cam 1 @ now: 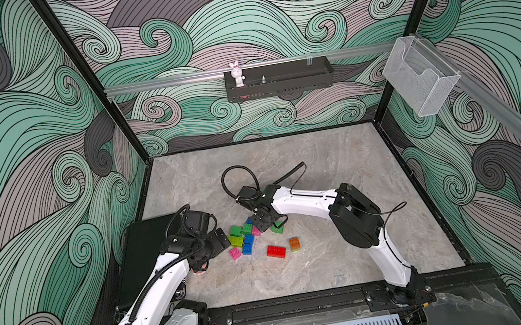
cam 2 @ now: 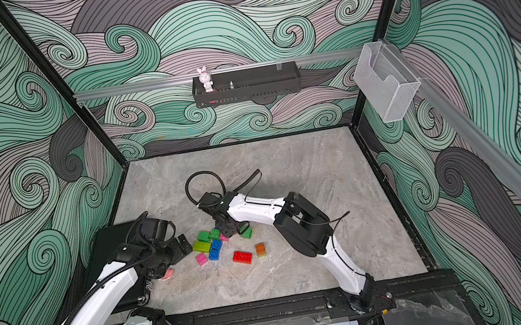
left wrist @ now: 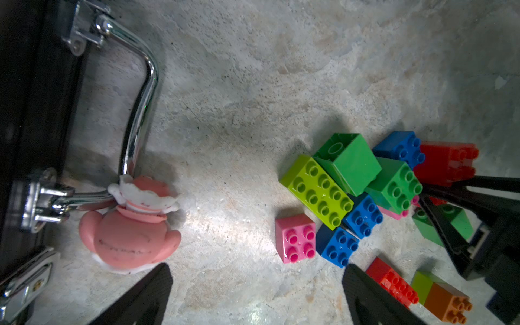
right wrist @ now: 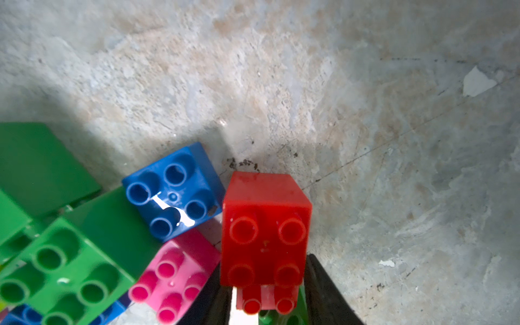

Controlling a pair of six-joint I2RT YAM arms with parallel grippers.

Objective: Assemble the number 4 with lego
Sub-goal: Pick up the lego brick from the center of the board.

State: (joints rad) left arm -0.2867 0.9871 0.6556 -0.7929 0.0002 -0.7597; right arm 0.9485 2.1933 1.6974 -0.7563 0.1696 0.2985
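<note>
While right fingers (right wrist: 323, 295) straddle red brick (right wrist: 264, 225) | blue brick (right wrist: 174, 191), pink brick (right wrist: 174, 275) just beside | left fingers (left wrist: 146, 298) spread, empty

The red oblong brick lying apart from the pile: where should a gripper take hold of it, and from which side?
Grip the red oblong brick across its short width, jaws on the two long side walls, coming straight down from above. It lies flat on the table away from the pile, so both long walls look clear. The left gripper is open and could take it.
</note>
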